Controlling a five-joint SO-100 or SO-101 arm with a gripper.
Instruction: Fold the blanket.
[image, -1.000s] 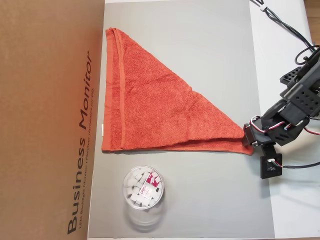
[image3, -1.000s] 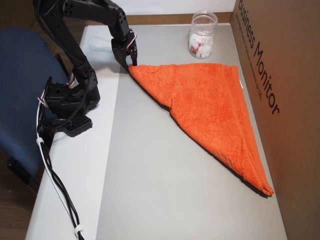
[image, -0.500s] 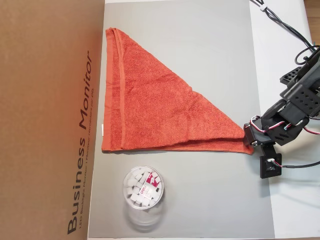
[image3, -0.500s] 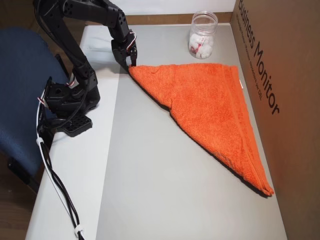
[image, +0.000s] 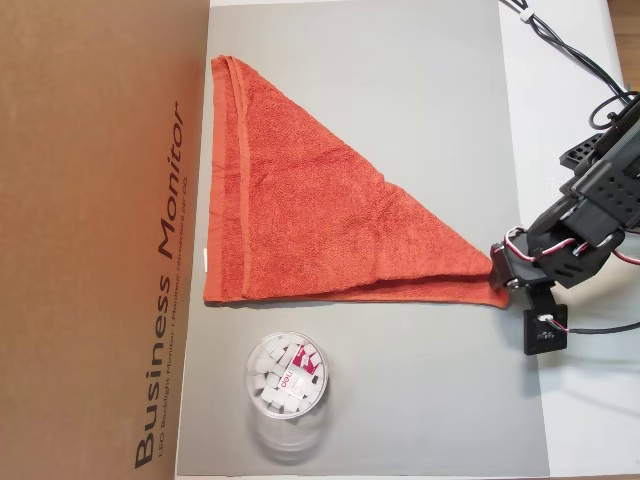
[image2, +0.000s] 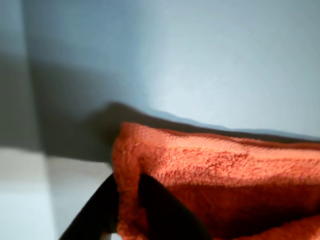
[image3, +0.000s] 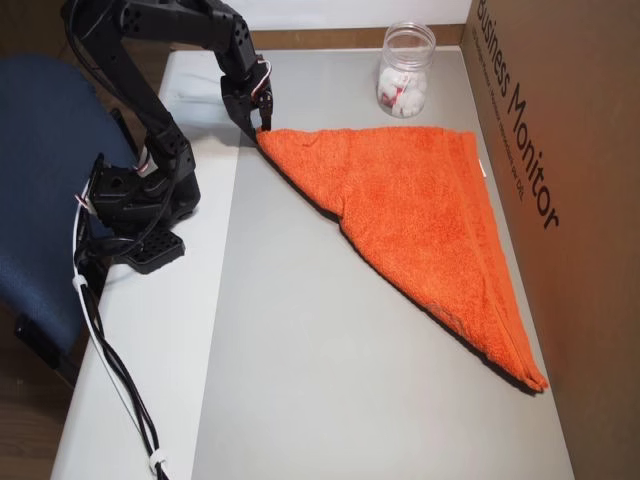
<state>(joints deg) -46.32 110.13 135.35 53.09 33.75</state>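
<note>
Overhead view: orange-red terry-cloth blanket (image: 320, 215), roughly square, lay folded corner to corner into a triangle on the grey mat (image: 420, 90), long hemmed edge down the left of frame beside the brown cardboard monitor box (image: 95, 240), sharp tip at right centre. Black two-finger gripper (image: 497, 283) sat at that tip; in the wrist view its dark fingers (image2: 150, 205) were pinched on the doubled corner at lower left of frame. Judged step: pulling the folded blanket's tip to the right. To do it well, keep both layers in the pinch, stay low over the mat, and draw the tip to the right, away from the box. Clear round plastic tub (image: 287, 377) of white pieces, below the blanket, lay apart. Against the frames a second earlier: blanket unchanged; gripper and wrist shifted slightly, grip kept.
</note>
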